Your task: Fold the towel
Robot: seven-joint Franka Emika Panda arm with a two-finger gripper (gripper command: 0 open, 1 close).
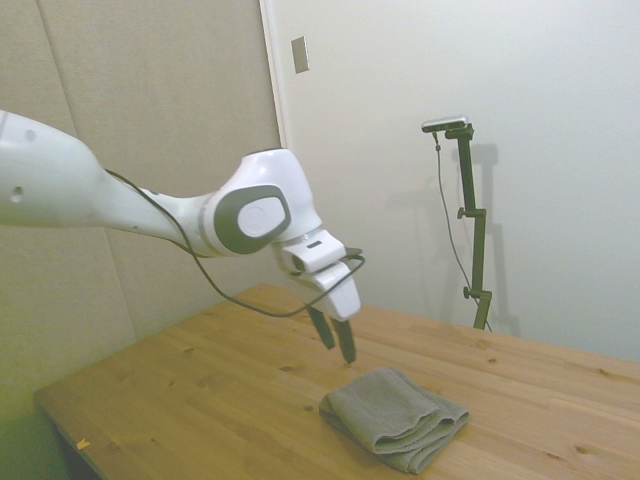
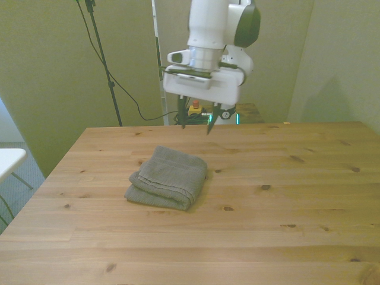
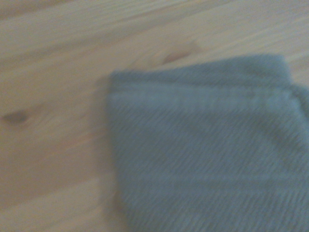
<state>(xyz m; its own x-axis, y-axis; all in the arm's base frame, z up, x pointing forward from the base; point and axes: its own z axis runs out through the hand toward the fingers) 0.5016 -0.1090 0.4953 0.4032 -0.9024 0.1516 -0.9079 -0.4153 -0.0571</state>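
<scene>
the grey towel (image 1: 395,415) is lying folded in layers on the wooden table (image 1: 200,400), a thick rounded bundle with its stacked edges showing along one side. in the front view it is sitting a little toward the front view's left of the table's middle (image 2: 168,178). the pincer (image 1: 335,342) is hanging in the air above the table, just beyond the towel's far edge and clear of the cloth, with its two dark fingers (image 2: 211,126) pointing downward, spread apart and gripping nothing. the wrist view, rather blurred, is showing a corner of the towel (image 3: 207,150) with a woven band running across it, lying flat against bare table boards.
</scene>
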